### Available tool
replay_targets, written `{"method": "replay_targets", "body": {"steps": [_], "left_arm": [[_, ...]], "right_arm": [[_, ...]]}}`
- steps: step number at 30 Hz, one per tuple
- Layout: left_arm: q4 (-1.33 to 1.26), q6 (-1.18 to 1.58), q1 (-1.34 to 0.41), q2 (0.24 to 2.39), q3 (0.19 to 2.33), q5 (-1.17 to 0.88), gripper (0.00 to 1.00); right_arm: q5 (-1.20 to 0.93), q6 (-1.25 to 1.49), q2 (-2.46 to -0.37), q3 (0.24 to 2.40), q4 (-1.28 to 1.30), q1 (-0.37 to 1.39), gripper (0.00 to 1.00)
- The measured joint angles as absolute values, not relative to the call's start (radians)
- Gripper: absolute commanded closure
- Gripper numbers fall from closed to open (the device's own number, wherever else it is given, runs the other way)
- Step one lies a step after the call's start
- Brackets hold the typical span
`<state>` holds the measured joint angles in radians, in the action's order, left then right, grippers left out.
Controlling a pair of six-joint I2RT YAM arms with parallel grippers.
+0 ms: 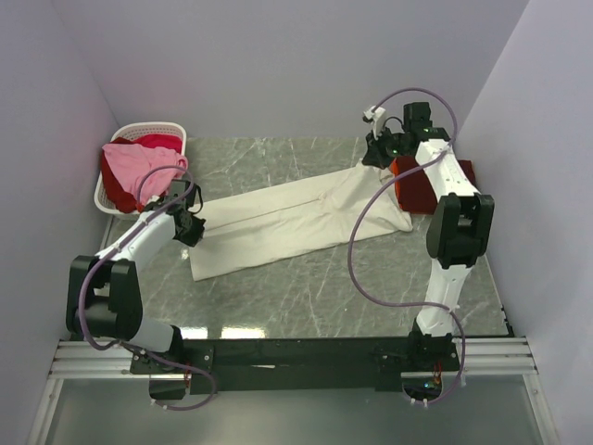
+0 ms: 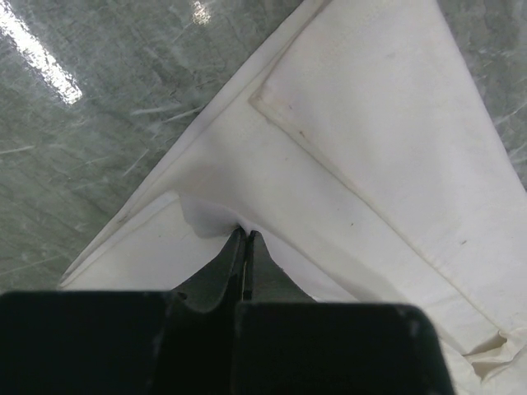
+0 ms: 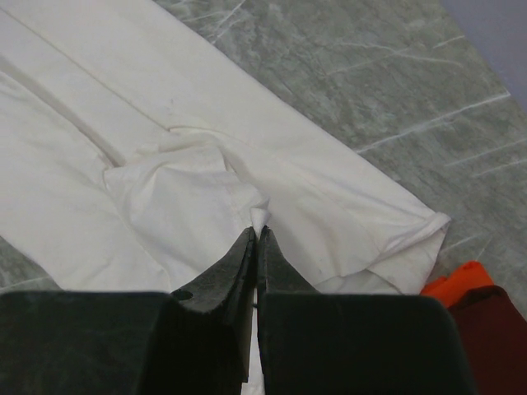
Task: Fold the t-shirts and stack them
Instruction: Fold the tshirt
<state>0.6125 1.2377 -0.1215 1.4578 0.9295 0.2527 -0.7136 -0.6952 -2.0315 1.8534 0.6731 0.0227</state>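
Cream-white t-shirt (image 1: 296, 218) lies on the grey marble-look table (image 1: 306, 287), folded lengthwise into a long strip that runs diagonally from near-left to far-right. I have one end in each arm. My left gripper (image 2: 247, 240) is pressed together on a small pucker of the cloth at the near-left end; the fabric gathers to a point right at the fingertips, with a hemmed layer lying flat just past it. My right gripper (image 3: 258, 236) is also pinched tight, with a little peak of white cloth nipped between the tips at the far-right end, next to a folded-in sleeve. The strip looks flat along the middle, with a seam line running down its length. Dark red t-shirt (image 3: 494, 329) sits on the table just beside the far-right end of the white one and shows a brighter orange-red edge; my right arm hides part of it in the top view. White slatted basket (image 1: 176, 128) stands at the far-left corner, with a pink t-shirt (image 1: 134, 162) draped over its near rim and a red t-shirt (image 1: 157, 142) inside behind it.
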Motion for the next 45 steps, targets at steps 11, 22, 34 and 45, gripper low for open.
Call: {"method": "replay_targets", "body": {"steps": [11,22,34,45], "left_arm": [[0.614,1.234,-0.121,1.470,0.937,0.259,1.00],[0.617,1.234,-0.115,1.467,0.937,0.275,1.00],[0.617,1.234,-0.105,1.467,0.935,0.279,0.92],[0.666,1.184,-0.091,1.457,0.949,0.275,0.34]], "right_arm": [[-0.677,-0.677,-2.083,1.887,0.673,0.043,1.00],[-0.655,-0.654,-2.126,1.954,0.671,0.063,1.00],[-0.623,-0.625,-2.150,1.983,0.665,0.072,0.94],[-0.412,-0.561,-2.193,1.998,0.643,0.080,0.30]]}}
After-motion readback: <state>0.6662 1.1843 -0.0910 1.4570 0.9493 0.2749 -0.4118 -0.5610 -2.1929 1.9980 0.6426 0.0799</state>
